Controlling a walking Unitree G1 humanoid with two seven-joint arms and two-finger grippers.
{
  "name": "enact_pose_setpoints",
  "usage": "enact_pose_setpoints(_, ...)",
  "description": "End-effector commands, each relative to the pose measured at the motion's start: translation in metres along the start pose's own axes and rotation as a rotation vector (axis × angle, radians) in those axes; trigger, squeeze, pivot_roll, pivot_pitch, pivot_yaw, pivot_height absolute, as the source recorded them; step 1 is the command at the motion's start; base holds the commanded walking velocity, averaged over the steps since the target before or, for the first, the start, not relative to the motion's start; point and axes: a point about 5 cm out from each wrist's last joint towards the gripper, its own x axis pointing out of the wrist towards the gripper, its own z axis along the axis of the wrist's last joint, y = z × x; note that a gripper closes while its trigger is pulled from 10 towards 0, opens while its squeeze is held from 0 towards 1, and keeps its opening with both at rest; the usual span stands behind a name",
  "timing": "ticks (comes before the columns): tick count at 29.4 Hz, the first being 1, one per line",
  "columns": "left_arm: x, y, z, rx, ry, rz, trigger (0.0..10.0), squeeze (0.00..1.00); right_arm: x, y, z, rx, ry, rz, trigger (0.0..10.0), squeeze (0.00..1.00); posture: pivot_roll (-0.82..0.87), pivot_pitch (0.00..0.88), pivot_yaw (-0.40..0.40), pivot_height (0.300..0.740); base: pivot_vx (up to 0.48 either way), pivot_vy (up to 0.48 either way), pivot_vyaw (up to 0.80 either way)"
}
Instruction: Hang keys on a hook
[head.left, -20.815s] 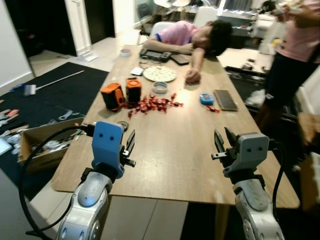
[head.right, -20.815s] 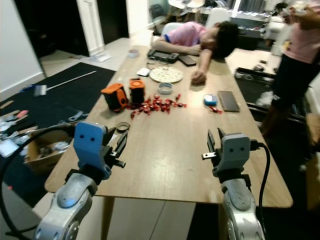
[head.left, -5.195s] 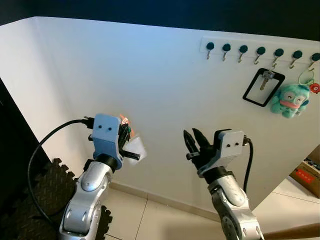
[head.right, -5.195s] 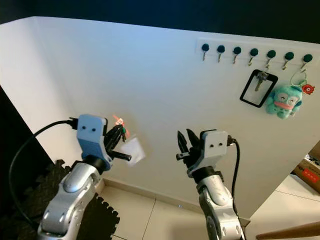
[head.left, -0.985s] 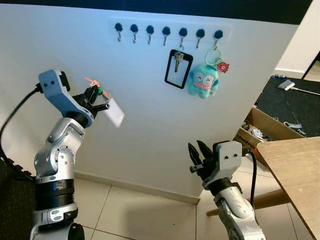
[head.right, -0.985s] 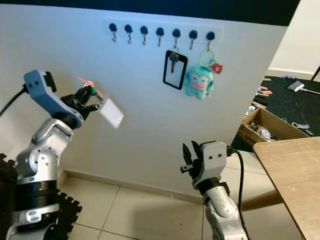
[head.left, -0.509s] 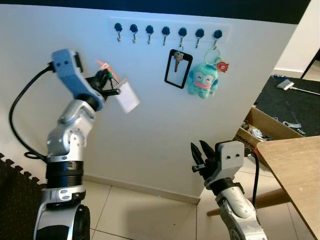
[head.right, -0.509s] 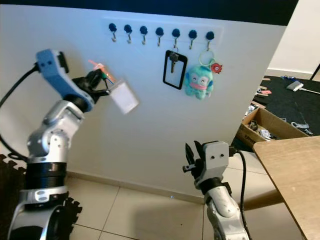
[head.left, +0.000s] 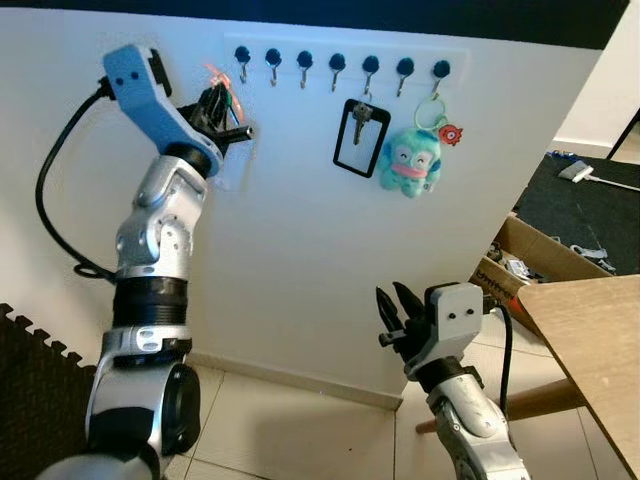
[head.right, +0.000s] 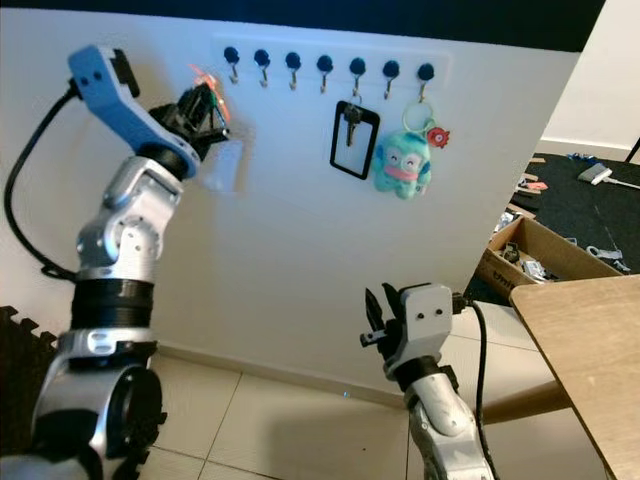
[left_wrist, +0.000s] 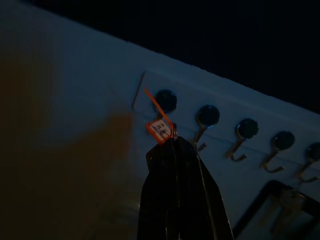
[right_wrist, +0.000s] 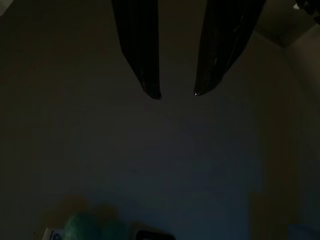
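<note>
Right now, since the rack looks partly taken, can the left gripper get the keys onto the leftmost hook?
Probably yes: the left gripper holds the keys beside the bare leftmost hook, nothing between.

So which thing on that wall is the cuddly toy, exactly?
On the white wall runs a row of dark hooks. The toy hangs under the hook at the right end, beside a black frame holding a key. It is the one soft, teal, smiling thing there.
</note>
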Motion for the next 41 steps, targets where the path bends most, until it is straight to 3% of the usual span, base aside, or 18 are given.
enact_pose_setpoints(1, 0.005, 0.001, 0.009, 0.066, -0.021, 0.001, 10.0, 0.0, -0.002, 0.001, -0.003, -0.004, 0.014, -0.005, 10.0, 0.0, 0.0, 0.18, 0.045, 0.74, 0.0, 0.0, 0.0)
enact_pose_setpoints(8, 0.019, 0.006, 0.017, 0.121, -0.067, 0.093, 10.0, 0.0, -0.003, 0.002, -0.004, 0.001, 0.013, -0.01, 10.0, 0.0, 0.0, 0.183, 0.047, 0.74, 0.0, 0.0, 0.0)
enact_pose_setpoints(14, 0.028, 0.006, 0.02, 0.101, -0.088, 0.135, 10.0, 0.0, -0.002, 0.004, -0.004, 0.004, 0.012, -0.008, 10.0, 0.0, 0.0, 0.186, 0.049, 0.74, 0.0, 0.0, 0.0)
enact_pose_setpoints(41, 0.044, -0.02, 0.002, -0.018, -0.049, 0.107, 10.0, 0.0, -0.005, 0.007, -0.004, 0.01, 0.016, -0.012, 10.0, 0.0, -0.01, 0.211, 0.069, 0.74, 0.0, 0.0, 0.0)
